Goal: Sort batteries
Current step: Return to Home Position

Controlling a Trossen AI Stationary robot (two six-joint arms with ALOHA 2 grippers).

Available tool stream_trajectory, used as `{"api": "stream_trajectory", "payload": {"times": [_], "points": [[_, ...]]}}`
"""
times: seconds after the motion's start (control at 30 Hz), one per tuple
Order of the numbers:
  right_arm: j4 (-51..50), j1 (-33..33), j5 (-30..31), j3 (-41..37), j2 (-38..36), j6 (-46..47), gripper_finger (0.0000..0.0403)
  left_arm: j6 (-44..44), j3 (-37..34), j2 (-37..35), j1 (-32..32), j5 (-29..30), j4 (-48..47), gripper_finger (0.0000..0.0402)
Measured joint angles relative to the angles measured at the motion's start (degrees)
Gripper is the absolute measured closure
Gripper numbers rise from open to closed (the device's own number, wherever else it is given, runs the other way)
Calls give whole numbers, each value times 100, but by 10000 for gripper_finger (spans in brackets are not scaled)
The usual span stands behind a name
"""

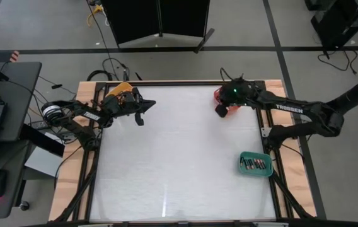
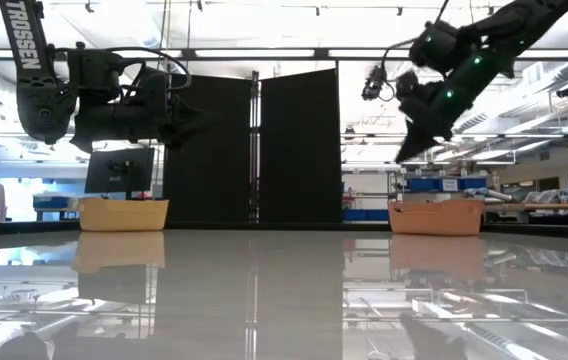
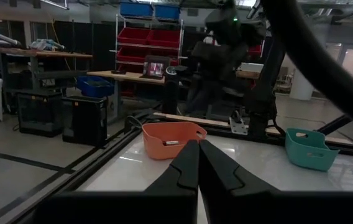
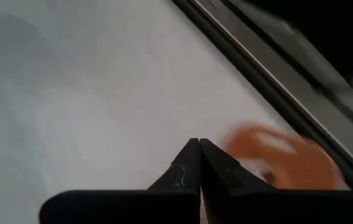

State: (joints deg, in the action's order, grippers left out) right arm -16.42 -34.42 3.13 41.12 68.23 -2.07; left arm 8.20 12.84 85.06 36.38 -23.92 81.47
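Several dark batteries (image 1: pixel 256 165) lie in the green tray (image 1: pixel 242 157) near the table's right edge. One more battery (image 3: pixel 171 143) lies in the red-orange tray (image 3: pixel 153 140) at the far right, which also shows in the high view (image 1: pixel 218 94). An orange tray (image 1: pixel 122 87) stands at the far left. My left gripper (image 1: pixel 140 117) is shut and empty, held above the table beside the orange tray (image 3: pixel 198 149). My right gripper (image 1: pixel 220 111) is shut and empty, held above the table next to the red-orange tray (image 4: pixel 198 146).
The white tabletop (image 1: pixel 179 157) lies between the trays, with a dark frame rail (image 1: pixel 179 82) along its far edge. In the low view both arms hang well above the surface, the left (image 2: pixel 114 100) and the right (image 2: pixel 444 70).
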Motion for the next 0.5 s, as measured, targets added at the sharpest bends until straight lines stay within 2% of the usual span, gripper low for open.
{"api": "stream_trajectory", "payload": {"times": [0.23, 0.4, 0.5], "points": [[2394, 148, -1457, -1155, -193, -386, 396, 96, 0, 0, 0, -2, 0, 390], [3624, 193, -2162, -1806, -191, -287, 391, 106, 0, 0, 0, 2, -4, 390], [4220, 316, -2271, -1992, -191, -73, 387, 126, 0, 0, 0, 23, -4, 390]]}}
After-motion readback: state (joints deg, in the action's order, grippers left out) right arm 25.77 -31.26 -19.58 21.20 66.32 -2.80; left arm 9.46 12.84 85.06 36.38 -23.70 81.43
